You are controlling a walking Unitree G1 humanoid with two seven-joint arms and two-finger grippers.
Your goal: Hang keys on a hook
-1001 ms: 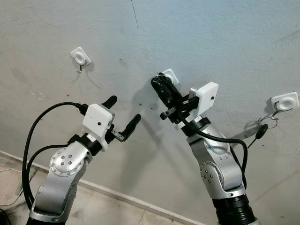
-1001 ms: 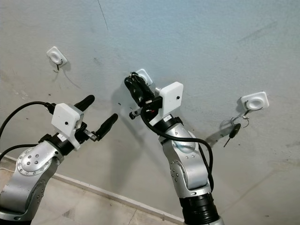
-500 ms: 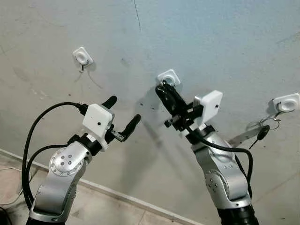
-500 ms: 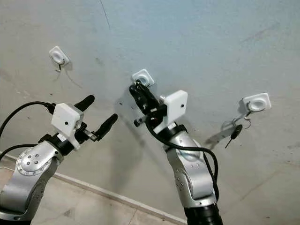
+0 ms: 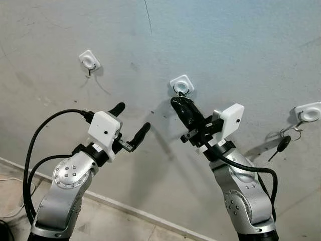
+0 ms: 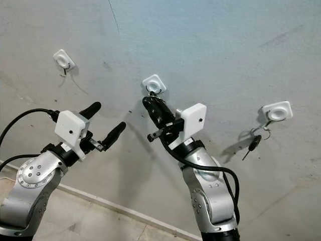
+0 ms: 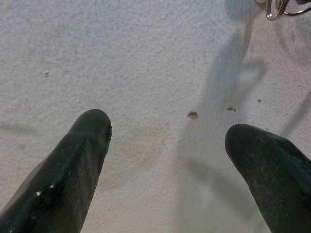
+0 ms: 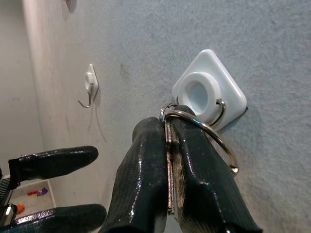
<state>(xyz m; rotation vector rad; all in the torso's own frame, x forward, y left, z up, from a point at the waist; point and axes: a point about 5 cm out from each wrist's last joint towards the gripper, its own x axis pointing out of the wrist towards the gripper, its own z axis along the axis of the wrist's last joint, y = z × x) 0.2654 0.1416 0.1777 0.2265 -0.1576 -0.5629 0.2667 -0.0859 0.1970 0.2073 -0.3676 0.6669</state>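
Lowered right gripper (image 8: 167, 145) (keys (image 8: 170, 165) between fingers)

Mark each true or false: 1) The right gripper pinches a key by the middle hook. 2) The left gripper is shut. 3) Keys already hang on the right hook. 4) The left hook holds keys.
1) True: the right gripper is shut on a key whose ring sits at the middle hook.
2) False: the left gripper is open, holding nothing.
3) True: keys hang from the right hook.
4) False: the left hook is bare.
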